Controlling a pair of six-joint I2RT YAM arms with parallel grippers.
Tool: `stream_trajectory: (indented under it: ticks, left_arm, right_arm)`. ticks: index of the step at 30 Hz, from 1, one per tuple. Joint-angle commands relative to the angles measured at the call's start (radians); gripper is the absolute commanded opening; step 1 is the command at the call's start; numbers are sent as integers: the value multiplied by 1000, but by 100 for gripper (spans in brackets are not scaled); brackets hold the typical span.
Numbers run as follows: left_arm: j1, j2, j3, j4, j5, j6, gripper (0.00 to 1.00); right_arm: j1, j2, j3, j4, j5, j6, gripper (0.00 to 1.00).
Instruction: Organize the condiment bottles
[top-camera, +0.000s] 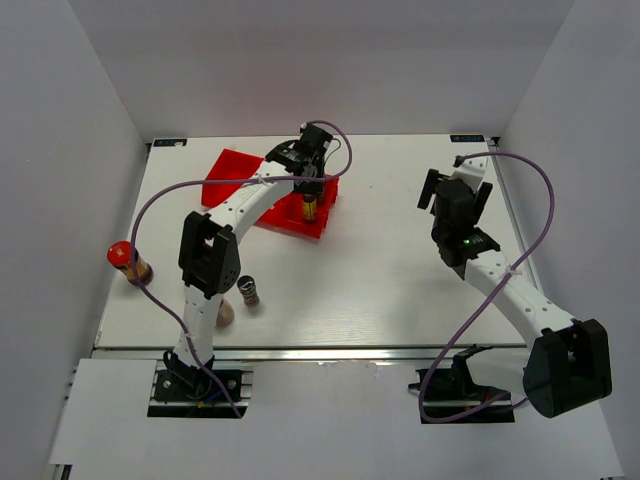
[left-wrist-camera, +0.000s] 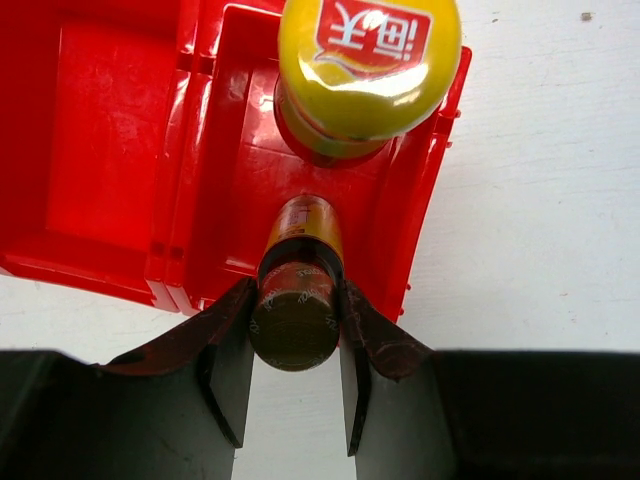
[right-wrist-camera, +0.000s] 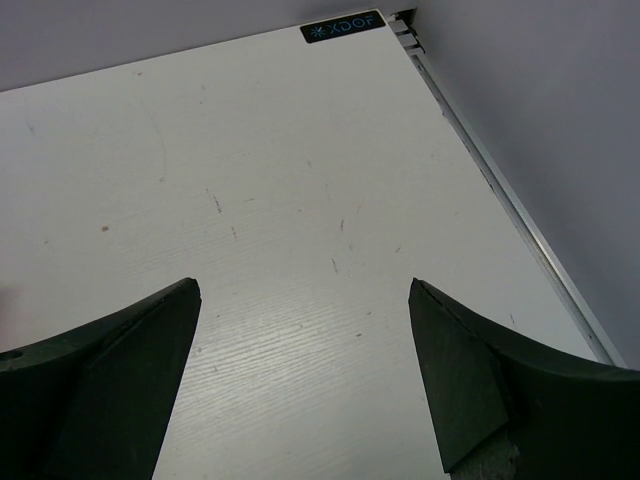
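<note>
- My left gripper (left-wrist-camera: 297, 300) is opening around the cap end of a dark-capped bottle (left-wrist-camera: 295, 322), over the end compartment of the red tray (left-wrist-camera: 120, 150).
- A yellow-capped bottle (left-wrist-camera: 368, 65) stands in the same compartment, just beside it.
- My right gripper (right-wrist-camera: 302, 292) holds nothing; its jaws are wide apart above the table (right-wrist-camera: 280, 150).
- A red-lidded jar (top-camera: 122, 256) is at the table's left edge, outside the tray.

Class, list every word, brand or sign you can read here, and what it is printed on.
"XDOF": black sticker at the table's far edge.
"海天", upside down: yellow-capped bottle, on its cap.
Label of the dark-capped bottle: too blurred to read.
Top view, far-left corner sticker: too small to read.
</note>
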Motion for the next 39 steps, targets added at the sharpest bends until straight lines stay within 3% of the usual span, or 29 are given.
stream_trajectory:
  ticks: [1, 16, 23, 39]
  left_arm:
    - [-5, -12, 51, 17, 4, -7, 43]
    - [-5, -28, 25, 19, -4, -20, 73]
    - [-5, -53, 19, 28, -13, -18, 98]
    - [-5, -226, -99, 56, -82, -55, 98]
  right_arm:
    - [-7, -2, -16, 27, 27, 16, 89]
    - [-8, -4, -10, 9, 25, 23, 89]
    - [-8, -7, -10, 6, 22, 26, 89]
    - [-7, -28, -14, 7, -10, 42, 89]
